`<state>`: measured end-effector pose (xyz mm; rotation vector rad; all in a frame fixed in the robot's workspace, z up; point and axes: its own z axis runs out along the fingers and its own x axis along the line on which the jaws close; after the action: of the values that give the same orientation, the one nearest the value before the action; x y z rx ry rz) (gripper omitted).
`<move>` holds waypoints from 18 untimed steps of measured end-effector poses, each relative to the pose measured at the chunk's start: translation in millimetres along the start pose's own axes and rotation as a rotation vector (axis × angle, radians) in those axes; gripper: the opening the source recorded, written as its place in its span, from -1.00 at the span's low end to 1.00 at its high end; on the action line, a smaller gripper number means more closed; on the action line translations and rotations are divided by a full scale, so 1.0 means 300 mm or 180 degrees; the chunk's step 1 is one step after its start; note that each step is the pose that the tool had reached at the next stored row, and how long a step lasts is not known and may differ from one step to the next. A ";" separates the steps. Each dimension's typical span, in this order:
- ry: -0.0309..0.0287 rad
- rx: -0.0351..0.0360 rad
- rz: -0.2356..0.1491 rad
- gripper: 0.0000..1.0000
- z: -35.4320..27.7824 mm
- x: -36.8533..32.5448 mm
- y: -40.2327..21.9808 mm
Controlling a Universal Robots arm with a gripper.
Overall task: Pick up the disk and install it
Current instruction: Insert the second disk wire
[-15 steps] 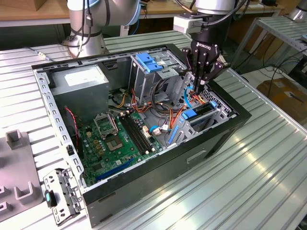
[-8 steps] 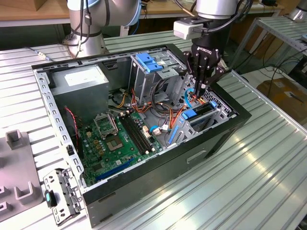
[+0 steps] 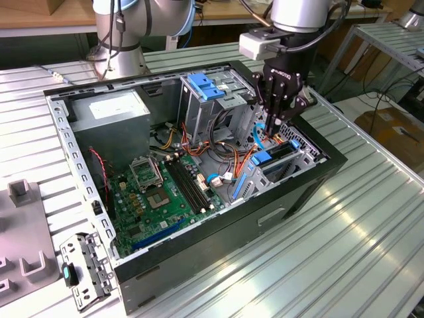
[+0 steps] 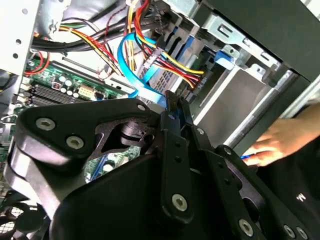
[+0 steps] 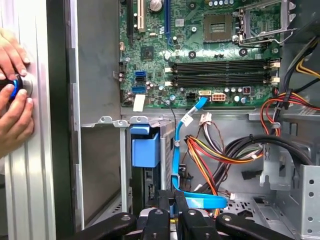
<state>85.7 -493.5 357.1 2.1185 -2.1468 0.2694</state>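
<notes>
Exterior view: the hand grips the blue cable's end beside the slotted disk.

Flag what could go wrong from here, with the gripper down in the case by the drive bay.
1. The blue cable's end is held in the gripper; any travel could snag it or pull its plug.
2. A person's hands sit well outside the case wall but could come close to the arm.
3. The coloured wires crowd the bay beside the disk and could get pinched.
</notes>
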 end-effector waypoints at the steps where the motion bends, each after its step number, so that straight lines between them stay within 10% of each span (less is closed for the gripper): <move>1: -0.0030 0.0001 0.0001 -0.68 0.002 0.003 0.000; 4: -0.0129 0.0004 0.0007 -0.68 0.006 0.015 0.000; 8: -0.0306 0.0016 0.0018 -0.68 0.014 0.041 0.001; 16: -0.0325 0.0018 0.0019 -0.68 0.015 0.043 0.001; 18: -0.0357 0.0020 0.0021 -0.68 0.015 0.045 0.002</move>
<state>85.2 -507.5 355.3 2.1798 -2.2161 0.1619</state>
